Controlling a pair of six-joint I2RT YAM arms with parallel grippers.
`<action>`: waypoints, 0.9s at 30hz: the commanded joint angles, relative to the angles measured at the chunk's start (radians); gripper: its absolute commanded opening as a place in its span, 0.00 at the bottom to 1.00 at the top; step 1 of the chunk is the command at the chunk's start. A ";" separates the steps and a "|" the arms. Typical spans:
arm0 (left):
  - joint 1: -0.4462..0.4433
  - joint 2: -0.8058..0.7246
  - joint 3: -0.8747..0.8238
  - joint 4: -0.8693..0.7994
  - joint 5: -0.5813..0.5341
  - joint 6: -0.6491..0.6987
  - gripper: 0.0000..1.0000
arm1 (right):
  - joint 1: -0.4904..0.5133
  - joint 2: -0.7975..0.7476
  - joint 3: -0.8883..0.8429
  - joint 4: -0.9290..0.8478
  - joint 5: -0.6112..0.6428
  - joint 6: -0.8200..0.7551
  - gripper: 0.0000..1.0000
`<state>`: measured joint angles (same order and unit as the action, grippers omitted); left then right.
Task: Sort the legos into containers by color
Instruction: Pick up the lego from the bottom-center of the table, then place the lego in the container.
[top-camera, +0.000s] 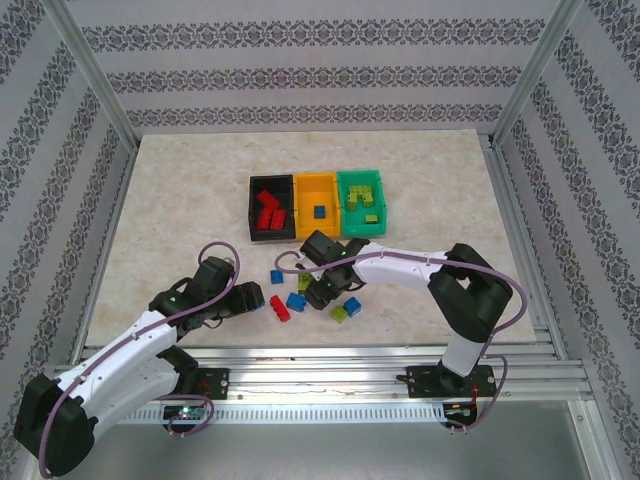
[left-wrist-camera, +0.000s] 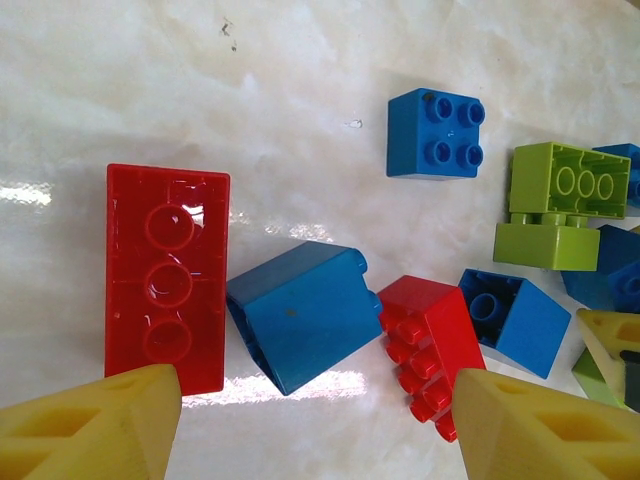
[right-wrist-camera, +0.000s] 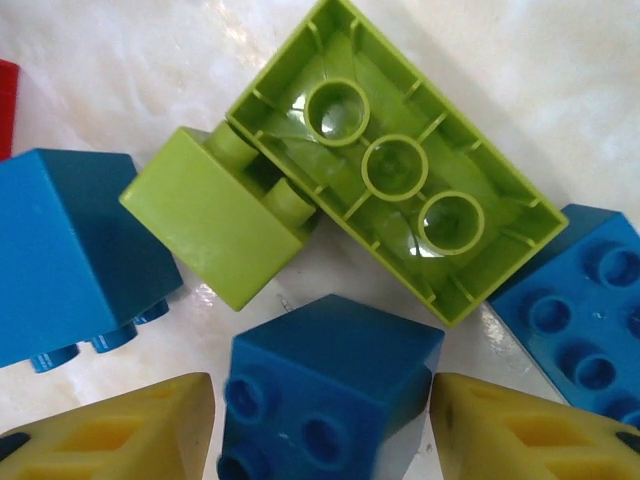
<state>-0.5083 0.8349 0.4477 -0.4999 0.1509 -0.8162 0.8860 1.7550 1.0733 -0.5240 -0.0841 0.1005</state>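
Lego, blue, sits between right end effector fingers.

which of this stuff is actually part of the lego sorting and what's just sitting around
Part of the job:
- black bin, orange bin, green bin
- bricks already inside them
- loose red bricks, blue bricks and lime bricks near the arms

Just there:
- aluminium frame rails
- patterned wall panels
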 joint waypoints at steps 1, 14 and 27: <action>0.010 -0.008 0.002 0.019 0.013 0.004 0.72 | -0.003 0.018 -0.004 -0.012 0.036 -0.007 0.57; 0.011 -0.005 0.004 0.023 0.018 0.004 0.72 | -0.019 -0.075 -0.013 0.021 0.058 -0.006 0.34; 0.011 0.009 0.019 0.033 0.062 -0.015 0.71 | -0.185 -0.035 0.269 0.095 0.064 0.003 0.34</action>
<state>-0.5083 0.8509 0.4477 -0.4843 0.1883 -0.8169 0.7273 1.6737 1.2579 -0.4664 -0.0410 0.0978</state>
